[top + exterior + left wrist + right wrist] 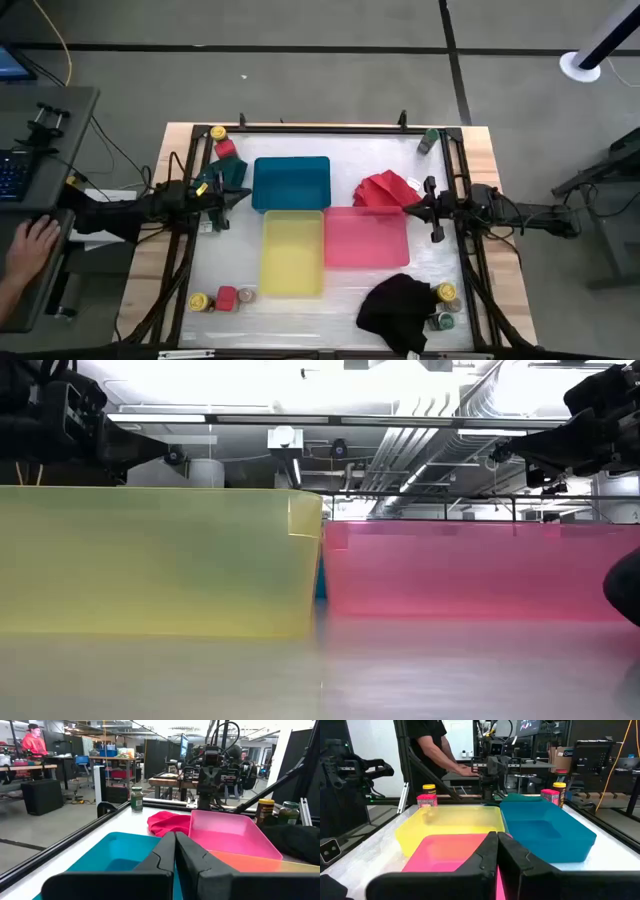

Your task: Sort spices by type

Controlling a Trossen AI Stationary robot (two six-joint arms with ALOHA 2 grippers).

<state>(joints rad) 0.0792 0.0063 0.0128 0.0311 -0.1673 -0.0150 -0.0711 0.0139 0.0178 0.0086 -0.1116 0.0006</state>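
In the middle of the table sit three trays, all of them bare inside: a blue tray (pixel 291 183), a yellow tray (pixel 292 253) just in front of it, and a pink tray (pixel 366 237) beside the yellow one. The spice jars stand scattered in the corners, none yet sorted. A yellow-lidded jar (pixel 218 133) and a red-lidded jar (pixel 226 148) are at the far left corner; another small group (pixel 222 298) waits at the near left corner; one green-lidded jar (pixel 429 139) is alone at the far right; more jars (pixel 446 305) sit at the near right, partly tucked against a black cloth (pixel 398 310). A red cloth (pixel 384 189) lies by the pink tray's far edge.

The left gripper (pixel 228 195) hovers beside the blue tray with its fingers pressed together, holding nothing. The right gripper (pixel 418 208) hangs near the pink tray's right edge, likewise closed and empty.

The work looks barely begun. A good first move would be for the left arm to spread its fingers, come down straight over the nearest far-left jar, and grip it below the lid so it stays upright. The jars near the black cloth may snag, so they likely want a careful approach
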